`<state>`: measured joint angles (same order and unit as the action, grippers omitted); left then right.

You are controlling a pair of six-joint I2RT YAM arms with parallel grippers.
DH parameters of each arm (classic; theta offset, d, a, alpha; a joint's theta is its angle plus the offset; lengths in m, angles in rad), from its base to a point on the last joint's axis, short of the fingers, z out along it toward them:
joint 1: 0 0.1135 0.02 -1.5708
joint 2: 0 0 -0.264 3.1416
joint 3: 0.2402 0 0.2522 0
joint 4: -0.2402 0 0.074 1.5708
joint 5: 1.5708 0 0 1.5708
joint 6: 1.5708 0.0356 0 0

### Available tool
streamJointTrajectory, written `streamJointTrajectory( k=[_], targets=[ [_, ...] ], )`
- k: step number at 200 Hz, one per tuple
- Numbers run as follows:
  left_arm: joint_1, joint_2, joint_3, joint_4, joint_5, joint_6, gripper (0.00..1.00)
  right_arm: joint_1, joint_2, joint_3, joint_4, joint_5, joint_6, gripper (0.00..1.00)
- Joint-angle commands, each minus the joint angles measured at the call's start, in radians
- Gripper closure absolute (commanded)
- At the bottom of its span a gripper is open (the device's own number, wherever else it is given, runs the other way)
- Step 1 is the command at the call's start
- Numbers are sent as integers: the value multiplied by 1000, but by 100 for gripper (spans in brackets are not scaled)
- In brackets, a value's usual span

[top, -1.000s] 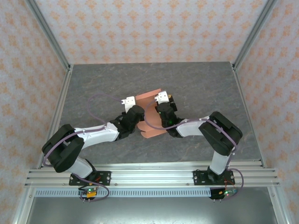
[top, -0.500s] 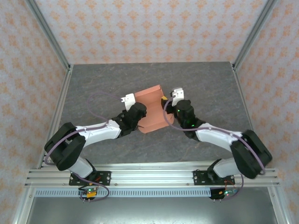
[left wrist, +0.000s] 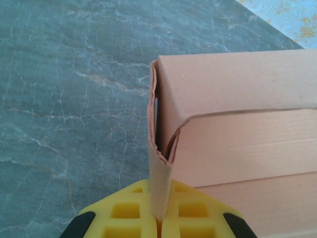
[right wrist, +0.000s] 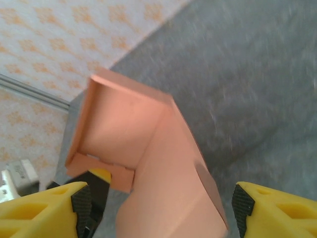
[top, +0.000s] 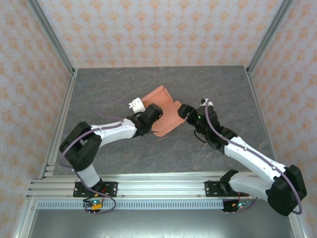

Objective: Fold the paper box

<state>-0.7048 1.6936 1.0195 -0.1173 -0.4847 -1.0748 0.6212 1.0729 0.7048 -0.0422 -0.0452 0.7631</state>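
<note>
- The paper box (top: 162,110) is half-formed. It sits over the middle of the bench (top: 109,84), one corner already standing square in the left wrist view (left wrist: 237,124).
- My left jaws are pinched tight on a thin side wall of the box, so that arm alone carries it.
- A second ago both arms crowded over the box. Since then the right arm has swung out to the right and the box has turned toward the far side.
- My right jaws have spread wide and let go. The box's loose panel (right wrist: 163,163) lies between them, and I cannot tell whether they touch it.
- I judge this a regrasp: the right side needs a new hold before the next flap folds.
</note>
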Motion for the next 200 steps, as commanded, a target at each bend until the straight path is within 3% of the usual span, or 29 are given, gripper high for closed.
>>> streamJointTrajectory(
  k=[1,26,62,81,101,116,125,134,149,162,167,174,185,200],
  targets=[
    [11,17,47,-68,31,-111,100,10,41,5,-73,-90,230,24],
    [14,25,51,-60,67,-129,100,21,97,11,-49,-117,283,27],
    [14,17,45,-55,98,-140,100,47,197,42,54,-164,324,43],
    [14,6,35,-43,112,-138,100,55,236,57,81,-160,317,68],
    [18,-17,14,-17,140,-121,100,55,262,102,24,-119,243,87],
    [31,-48,-19,6,183,-106,74,52,270,152,-63,-53,145,96],
    [45,-71,-51,38,231,-89,53,48,276,190,-124,-15,67,99],
    [60,-97,-83,78,287,-61,39,41,283,229,-186,16,-15,100],
    [82,-148,-126,121,386,-1,25,28,291,280,-247,23,-212,99],
    [93,-203,-154,130,437,67,18,27,305,326,-307,-6,-422,99],
    [96,-225,-161,124,457,100,8,26,314,349,-342,-29,-514,99],
    [100,-258,-170,119,490,161,3,26,333,392,-414,-25,-600,97],
    [102,-310,-189,131,520,245,0,16,363,455,-511,-5,-695,94],
    [103,-382,-229,121,477,284,0,8,395,518,-610,-17,-861,92]
  ],
)
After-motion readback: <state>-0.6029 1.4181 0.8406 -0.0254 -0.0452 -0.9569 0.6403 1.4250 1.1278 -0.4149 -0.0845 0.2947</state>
